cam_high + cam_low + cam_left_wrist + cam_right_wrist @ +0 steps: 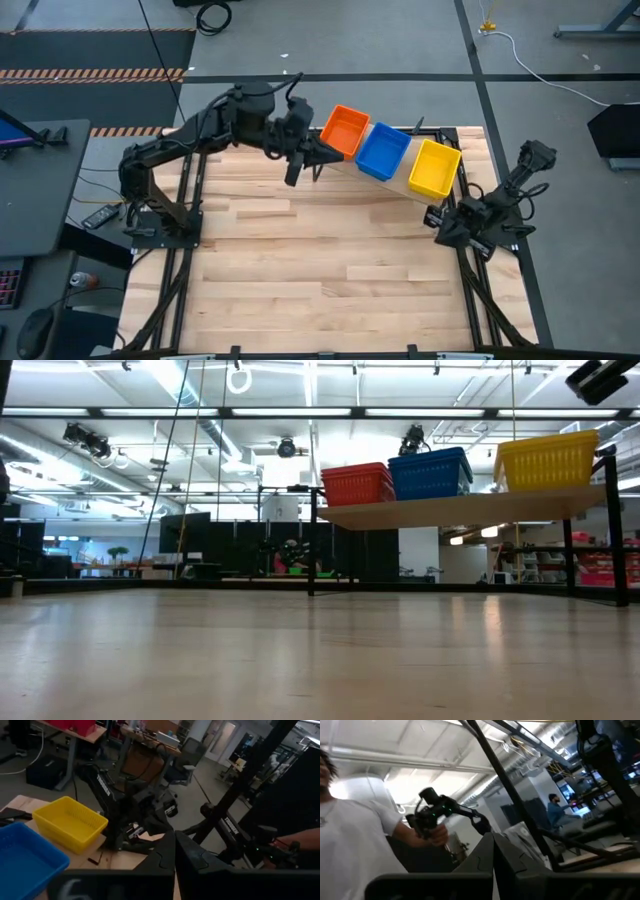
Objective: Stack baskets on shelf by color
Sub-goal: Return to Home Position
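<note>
Fingers on the left gripper (174, 851) are pressed together with only a thin seam between them, nothing held. From overhead, that gripper hangs over the back part of the desk (320, 260), just beside the orange baskets (345, 130) on their left side. I can't tell if it's touching them, but it looks apart. Its wrist camera looks across the blue baskets (25, 862) and the yellow baskets (67, 822) toward the other arm.

The right gripper (493, 852) is the same deal: fingers closed on each other, empty. That arm is folded up at the right edge of the desk, just beside the yellow end of the shelf (470, 510), with its wrist camera pointing up into the room.

All the baskets I can see are up on the shelf, sorted by colour in three piles side by side: orange on the left, blue in the middle, yellow on the right, going by the overhead view. From desk height you can see layered rims on the orange pile, so they're nested. I can't count how many are in each pile, though. The shelf stands on thin black legs at the far end of the desk, turned at a slight angle to it.

Out in the room, a person in a white shirt (360, 835) is holding the handle of a leader arm, and another person (555, 812) sits farther back.
</note>
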`<state>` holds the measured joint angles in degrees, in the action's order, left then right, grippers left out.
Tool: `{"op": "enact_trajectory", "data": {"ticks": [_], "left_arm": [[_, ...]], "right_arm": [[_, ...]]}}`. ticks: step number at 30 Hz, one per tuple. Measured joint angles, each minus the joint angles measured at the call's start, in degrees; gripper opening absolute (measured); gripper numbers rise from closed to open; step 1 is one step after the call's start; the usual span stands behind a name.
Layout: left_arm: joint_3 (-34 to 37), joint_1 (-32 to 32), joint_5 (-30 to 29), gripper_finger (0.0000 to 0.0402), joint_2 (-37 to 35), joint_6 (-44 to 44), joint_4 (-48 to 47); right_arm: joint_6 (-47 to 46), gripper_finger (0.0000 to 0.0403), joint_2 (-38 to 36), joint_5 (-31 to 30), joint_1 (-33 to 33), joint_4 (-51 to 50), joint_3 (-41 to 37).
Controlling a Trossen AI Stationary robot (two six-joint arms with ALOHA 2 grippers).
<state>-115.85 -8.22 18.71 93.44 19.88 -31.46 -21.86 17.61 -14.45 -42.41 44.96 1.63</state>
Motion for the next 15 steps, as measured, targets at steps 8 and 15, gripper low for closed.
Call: {"op": "enact_trajectory", "data": {"ticks": [8,15], "left_arm": [[0.0,-1.58,1.84,0.0002,0.06,-0.86,-2.14],[0.02,-3.88,1.65,0.0001,-1.76,-1.05,-7.03]], "right_arm": [[-1.95,0.0005,0.0,11.02,10.33,-5.9,0.0],[-3.48,0.0005,0.0,19.98,19.78,-8.2,0.0]]}}
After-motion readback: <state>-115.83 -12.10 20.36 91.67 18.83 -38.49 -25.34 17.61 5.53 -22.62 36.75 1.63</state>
